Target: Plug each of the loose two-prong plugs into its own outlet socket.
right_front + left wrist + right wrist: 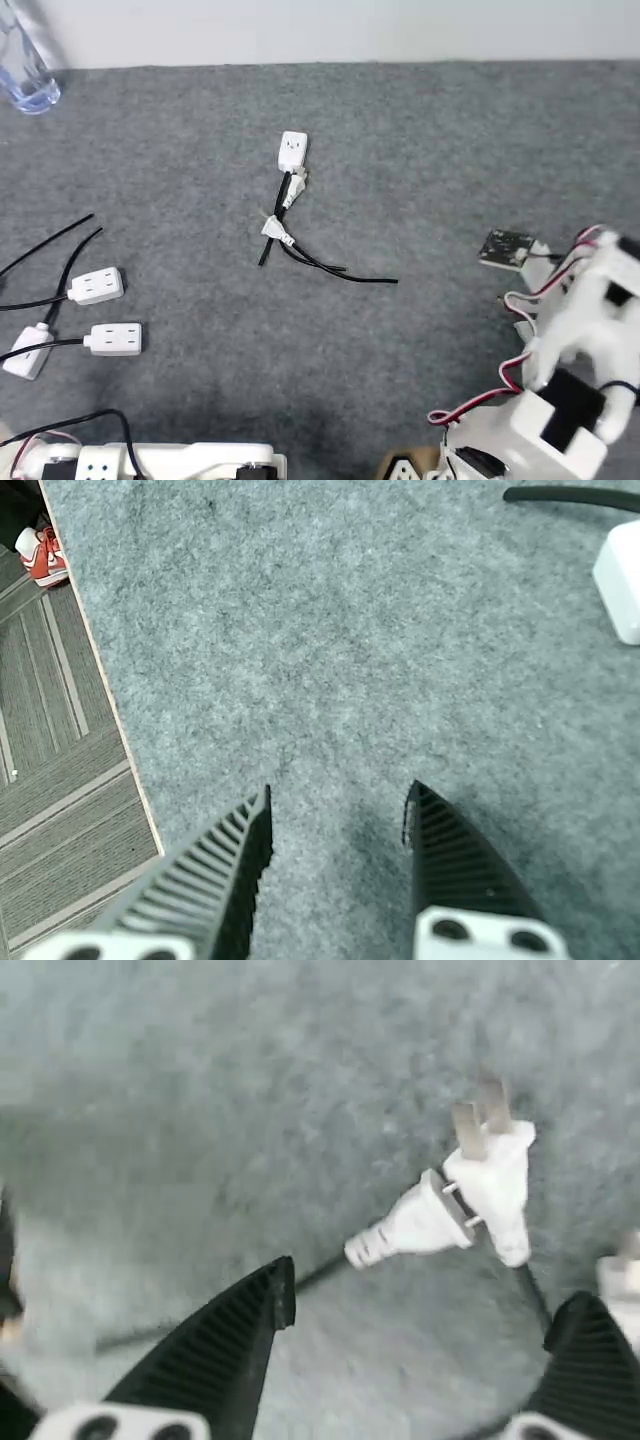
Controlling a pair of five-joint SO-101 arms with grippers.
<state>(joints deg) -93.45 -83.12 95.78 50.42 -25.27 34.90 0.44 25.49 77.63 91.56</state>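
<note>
**Right wrist view has a plug in frame, nothing grabbed yet**

Right gripper (430,1305) has its jaws wide apart over the mat (200,1080), holding nothing, with a plug (487,1175) lying just ahead of them. Left gripper (338,800) is spread too, bare mat between the fingers, close to the table's edge.

What worries me: on the high view the top plug (293,186) and lower plug (277,231) sit mid-table, the top one right beside the middle socket (291,150), and their cords (330,268) cross. I reckon lifting one could drag the other, or tug that socket round. It looks small and loose, so pushing prongs in one-handed would probably just shove it along the mat. The side sockets (97,285) lie well apart from all that.

The plug itself is white, with two flat metal prongs, a ribbed collar and a black cord. It's lying on its side. A pinch on that rounded body could let it twist, I think.
</note>
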